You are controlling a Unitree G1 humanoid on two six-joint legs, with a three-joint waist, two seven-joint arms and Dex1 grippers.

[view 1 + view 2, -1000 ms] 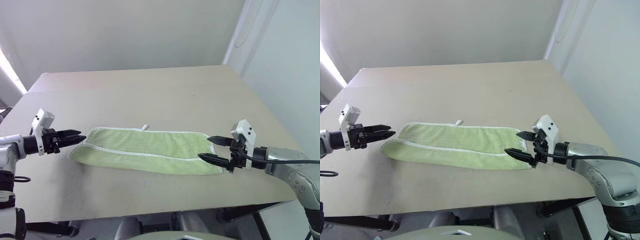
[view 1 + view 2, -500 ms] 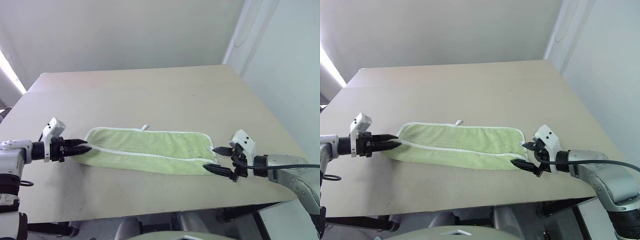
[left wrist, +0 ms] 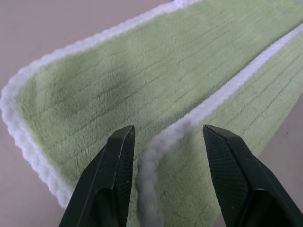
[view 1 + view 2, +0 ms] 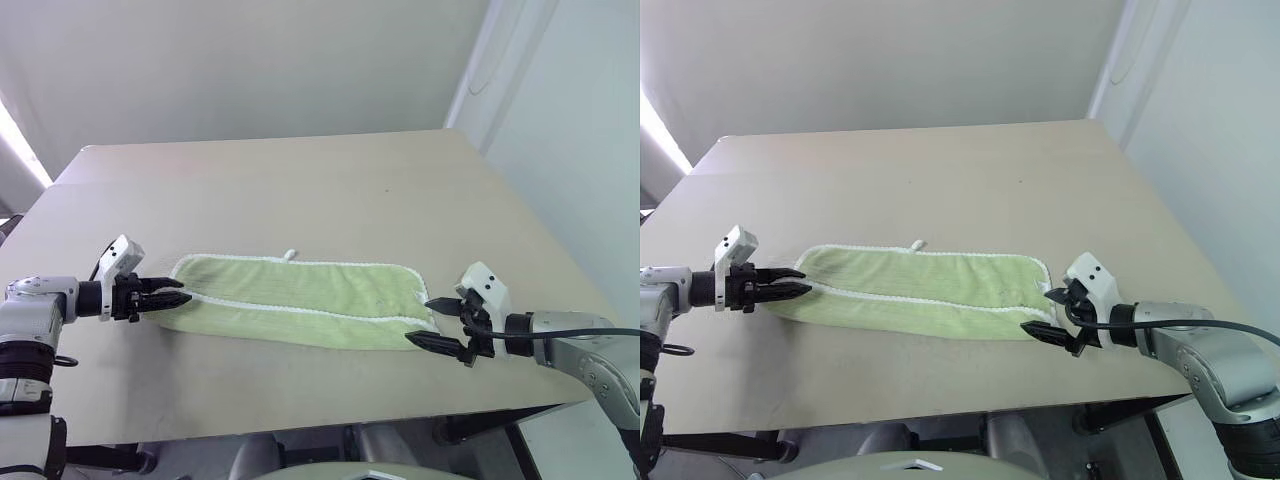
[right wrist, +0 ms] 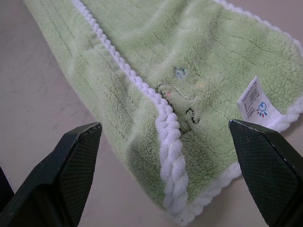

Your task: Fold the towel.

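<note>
- Left gripper [image 4: 178,291] straddles the towel [image 4: 300,300] hem, fingers apart, grasping nothing; it may pinch one layer only.
- Right gripper [image 4: 432,320], wide open, could push cloth away.

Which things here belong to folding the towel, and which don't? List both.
Belongs to the job:
- towel, folded lengthwise on the table
- left claw, at its left end
- right claw, open at its right end

Not part of it:
- table
- wall
</note>
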